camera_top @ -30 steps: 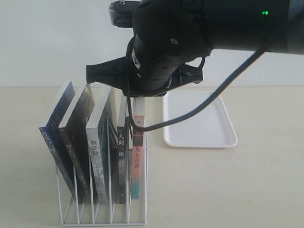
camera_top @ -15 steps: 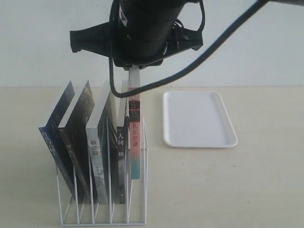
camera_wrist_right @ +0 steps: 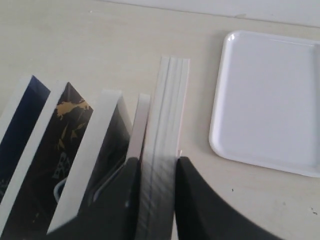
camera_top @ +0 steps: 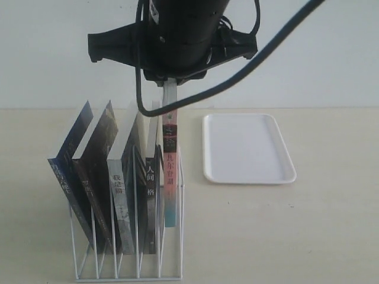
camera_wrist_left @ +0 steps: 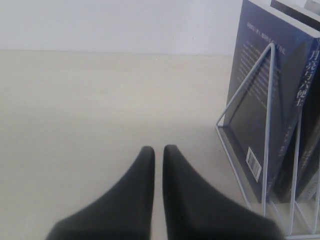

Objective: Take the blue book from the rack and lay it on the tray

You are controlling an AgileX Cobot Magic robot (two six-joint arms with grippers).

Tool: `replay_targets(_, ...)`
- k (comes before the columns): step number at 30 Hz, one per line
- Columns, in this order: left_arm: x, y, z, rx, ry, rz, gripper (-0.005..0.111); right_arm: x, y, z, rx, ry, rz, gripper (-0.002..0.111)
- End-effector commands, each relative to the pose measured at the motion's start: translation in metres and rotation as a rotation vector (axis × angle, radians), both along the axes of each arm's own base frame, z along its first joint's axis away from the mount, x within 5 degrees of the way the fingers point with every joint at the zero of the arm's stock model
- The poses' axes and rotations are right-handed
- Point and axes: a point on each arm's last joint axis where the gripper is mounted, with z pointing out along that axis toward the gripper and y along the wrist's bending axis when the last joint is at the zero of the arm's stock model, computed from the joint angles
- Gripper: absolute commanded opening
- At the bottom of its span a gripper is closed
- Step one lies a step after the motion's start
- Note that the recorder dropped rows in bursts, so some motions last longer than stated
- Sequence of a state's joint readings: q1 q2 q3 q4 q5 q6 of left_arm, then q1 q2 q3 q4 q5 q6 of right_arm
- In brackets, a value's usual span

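Note:
The blue book (camera_top: 67, 173) leans in the leftmost slot of the white wire rack (camera_top: 180, 228), untouched. Its greyish back (camera_wrist_left: 257, 105) faces my left gripper (camera_wrist_left: 158, 150), which hovers shut and empty over bare table beside the rack (camera_wrist_left: 241, 90). My right gripper (camera_wrist_right: 156, 162) is shut on the top page edge of the book with the pink-red spine (camera_wrist_right: 167, 110). That book (camera_top: 170, 171) hangs partly lifted out of the rightmost slot, under the big black right arm (camera_top: 177, 35). The white tray (camera_top: 249, 148) lies flat to the right of the rack.
Three more books stand between the blue one and the lifted one: a dark brown-black book (camera_top: 98, 165), a white-spined book (camera_top: 118, 195) and a thin dark one (camera_top: 151, 189). A white wall runs behind the beige table. The tray (camera_wrist_right: 270, 100) holds nothing.
The right arm has risen with the pink-red-spined book, pulling it partway up out of the rightmost slot. Over the last half second it has barely moved.

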State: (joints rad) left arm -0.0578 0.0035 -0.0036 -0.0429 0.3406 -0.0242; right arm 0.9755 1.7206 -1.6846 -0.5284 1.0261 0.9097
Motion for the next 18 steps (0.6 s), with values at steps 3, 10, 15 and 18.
replay_targets(3,0.0,0.0,-0.001,-0.006,-0.004,0.007,0.006,0.0,0.0,-0.011,0.012,-0.028,0.015,0.0)
replay_targets(10,0.0,0.0,-0.001,-0.006,-0.004,0.007,0.006,-0.001,0.0,-0.024,0.001,-0.002,0.013,0.0)
replay_targets(15,0.0,0.0,-0.001,-0.006,-0.004,0.007,0.006,-0.001,0.001,-0.032,0.008,0.004,0.003,0.0)
replay_targets(18,0.0,0.0,-0.001,-0.006,-0.004,0.007,0.006,0.0,0.003,-0.036,0.006,0.013,-0.001,0.0)
